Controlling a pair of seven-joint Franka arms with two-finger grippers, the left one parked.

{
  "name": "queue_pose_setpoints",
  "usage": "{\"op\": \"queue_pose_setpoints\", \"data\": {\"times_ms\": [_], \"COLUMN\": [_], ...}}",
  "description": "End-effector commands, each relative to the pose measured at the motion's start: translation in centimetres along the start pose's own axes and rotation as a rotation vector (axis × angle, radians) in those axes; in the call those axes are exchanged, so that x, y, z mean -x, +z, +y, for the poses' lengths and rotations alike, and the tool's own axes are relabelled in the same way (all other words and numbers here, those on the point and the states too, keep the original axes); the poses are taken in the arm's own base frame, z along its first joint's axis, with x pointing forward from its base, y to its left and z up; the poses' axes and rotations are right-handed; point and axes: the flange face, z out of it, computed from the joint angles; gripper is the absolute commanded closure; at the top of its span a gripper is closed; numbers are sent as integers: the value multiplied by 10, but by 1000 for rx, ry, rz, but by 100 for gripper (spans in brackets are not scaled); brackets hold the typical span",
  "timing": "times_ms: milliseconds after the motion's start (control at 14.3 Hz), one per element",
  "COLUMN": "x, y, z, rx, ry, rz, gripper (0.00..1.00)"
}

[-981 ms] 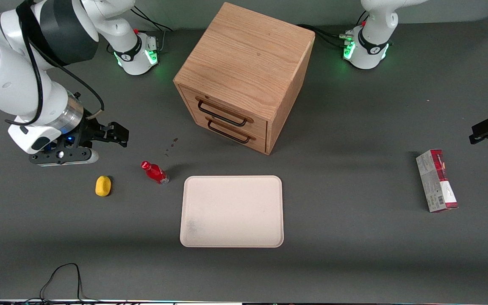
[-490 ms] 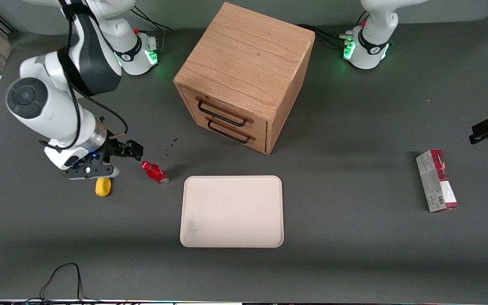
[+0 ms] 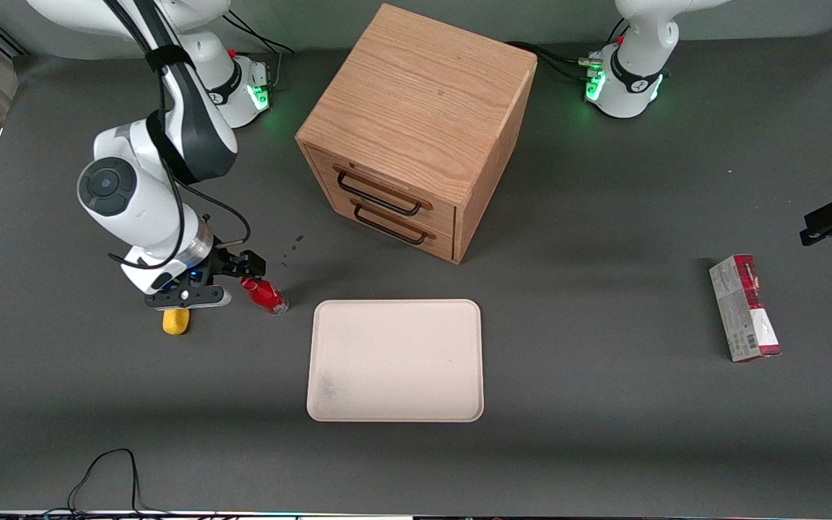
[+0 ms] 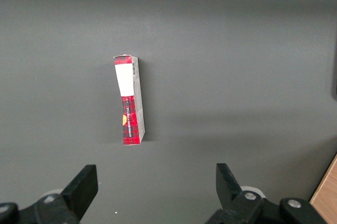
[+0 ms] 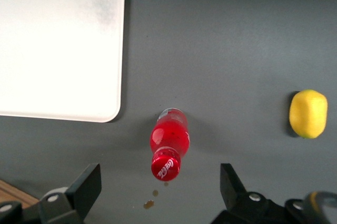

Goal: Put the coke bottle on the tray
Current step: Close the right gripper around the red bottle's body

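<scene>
The coke bottle (image 3: 265,295), tiny and red with a red cap and clear base, stands on the dark table beside the tray's corner nearest the cabinet. The pale beige-pink tray (image 3: 394,361) lies flat in the middle of the table. My right gripper (image 3: 244,269) hovers well above the bottle's cap, open and empty. In the right wrist view the bottle (image 5: 169,142) lies between the wide-open fingers (image 5: 89,182) of the gripper (image 5: 159,182), with the tray (image 5: 58,45) close beside it.
A yellow oval lump (image 3: 175,321) lies beside the bottle, under my wrist, and also shows in the right wrist view (image 5: 308,113). A wooden drawer cabinet (image 3: 416,130) stands farther from the camera than the tray. A red-and-grey carton (image 3: 744,308) lies toward the parked arm's end.
My right arm has moved straight down toward the bottle, so the gripper now hangs over its cap. The bottle, the tray and the lump have not moved.
</scene>
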Motion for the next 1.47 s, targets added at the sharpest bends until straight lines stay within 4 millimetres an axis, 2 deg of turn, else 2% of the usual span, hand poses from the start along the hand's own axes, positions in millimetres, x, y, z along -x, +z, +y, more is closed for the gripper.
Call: {"op": "queue_pose_setpoints", "data": {"times_ms": [0, 210, 490, 561, 631, 701, 911, 981, 1121, 1261, 1331, 1401], "x": [8, 8, 7, 7, 6, 5, 5, 5, 5, -2, -8, -21], "y": [26, 47, 50, 52, 52, 51, 52, 51, 50, 37, 25, -9], "z": [-3, -3, -2, -2, -2, -2, -2, -2, -2, -3, -4, -5], "rx": [-16, -9, -7, -6, -6, -6, -5, -6, -6, -9, -6, 0], "ry": [12, 11, 12, 13, 13, 13, 13, 13, 13, 12, 11, 13], "rz": [10, -7, -13, -15, -14, -13, -14, -14, -13, -3, -17, -43], "gripper": [0, 0, 0, 13, 34, 51, 85, 89, 91, 96, 97, 99]}}
